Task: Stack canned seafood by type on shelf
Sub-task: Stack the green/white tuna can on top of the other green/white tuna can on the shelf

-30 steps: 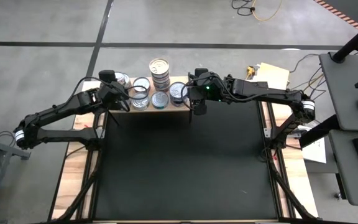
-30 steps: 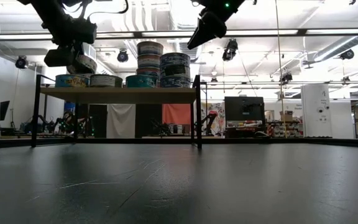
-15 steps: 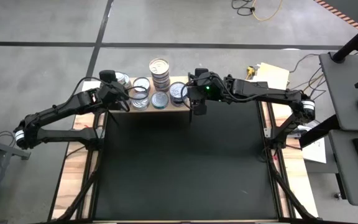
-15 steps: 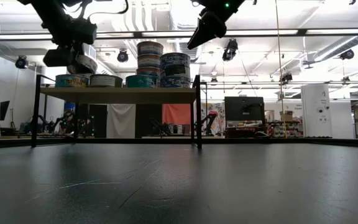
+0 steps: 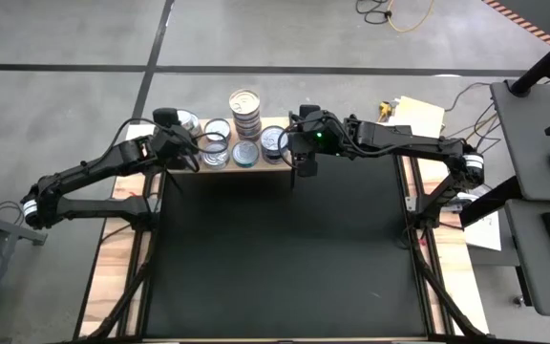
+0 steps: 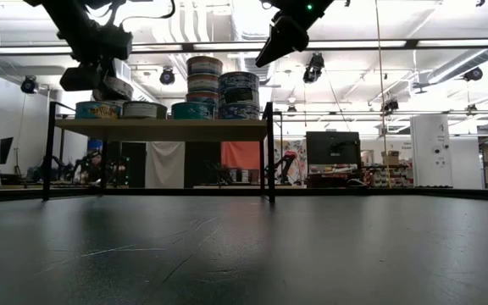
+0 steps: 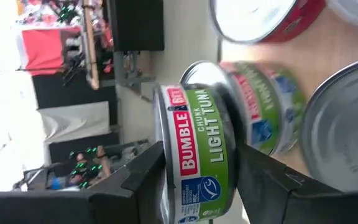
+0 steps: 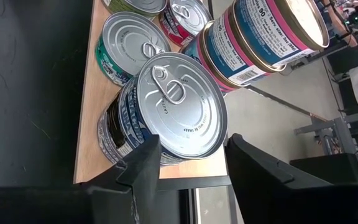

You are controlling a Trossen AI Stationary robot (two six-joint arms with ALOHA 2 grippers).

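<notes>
A: Item one, left gripper (image 7: pixel 197 180). Condition?

B: Clamped on a green-label tuna can (image 7: pixel 197 152), one finger on each flat end, the can carried roughly upright. It hangs above the left end of the shelf (image 6: pixel 163 129), clear of the cans below.

A: Nearest to it?

B: Just beneath and beyond, a second green-label can (image 7: pixel 260 106) lying on the shelf top, with a red-sided can (image 7: pixel 272 15) past that.

A: Item two, right gripper (image 8: pixel 188 162).

B: Fingers parted, empty, poised just over the blue three-can stack (image 8: pixel 160 112) at the shelf's right end, not touching it. Beyond it stands the tall pink-and-blue stack (image 8: pixel 260 37); beside it, a teal can (image 8: pixel 123 46).

A: Hazards?

B: My judgement only. The held can is tilted; released that way onto its matching can, it could land on its rim, roll and drop off the shelf's edge. The right fingers sit close to the blue stack's top can; a sideways drift could nudge it off its mates or against the tall stack.
</notes>
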